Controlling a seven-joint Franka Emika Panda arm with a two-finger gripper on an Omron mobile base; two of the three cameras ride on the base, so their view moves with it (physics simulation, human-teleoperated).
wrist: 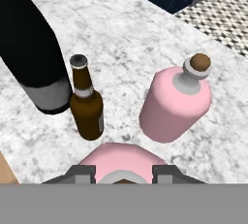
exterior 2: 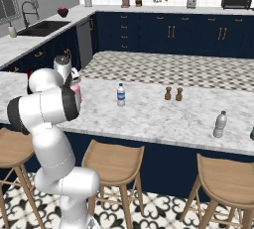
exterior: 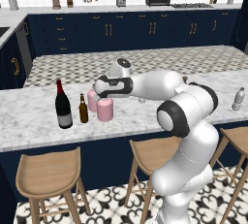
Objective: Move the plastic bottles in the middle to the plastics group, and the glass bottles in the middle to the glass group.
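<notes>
Gripper (wrist: pixel 123 174): open, its two fingers either side of the neck of a pink bottle, not gripping it.
First pink bottle (wrist: pixel 121 157): directly under the hand in the hand view, just its rounded shoulder showing between the fingers; in the left base view it (exterior: pixel 104 109) stands upright on the counter at the front of the pair.
Second pink bottle (wrist: pixel 175 103): free, upright, pale stopper with a brown top; just beside the first one, on the side away from the stools (exterior: pixel 92 100).
Brown beer bottle (wrist: pixel 87 106): upright, just beside the first pink bottle, between it and the wine bottle.
Black wine bottle (exterior: pixel 63 105): tall, red top, grey label, near the beer bottle, at the left end of the row in the left base view.
Marble counter (exterior 2: pixel 149 111): island top carrying every bottle.
Blue-labelled water bottle (exterior 2: pixel 121 95): upright with a blue cap, alone mid-counter, well apart from the glass cluster.
Greyish plastic bottle (exterior 2: pixel 220 124): upright near the counter's front edge, far from the arm.
Two small brown shakers (exterior 2: pixel 173 93): side by side between the two plastic bottles, nearer the far edge.
</notes>
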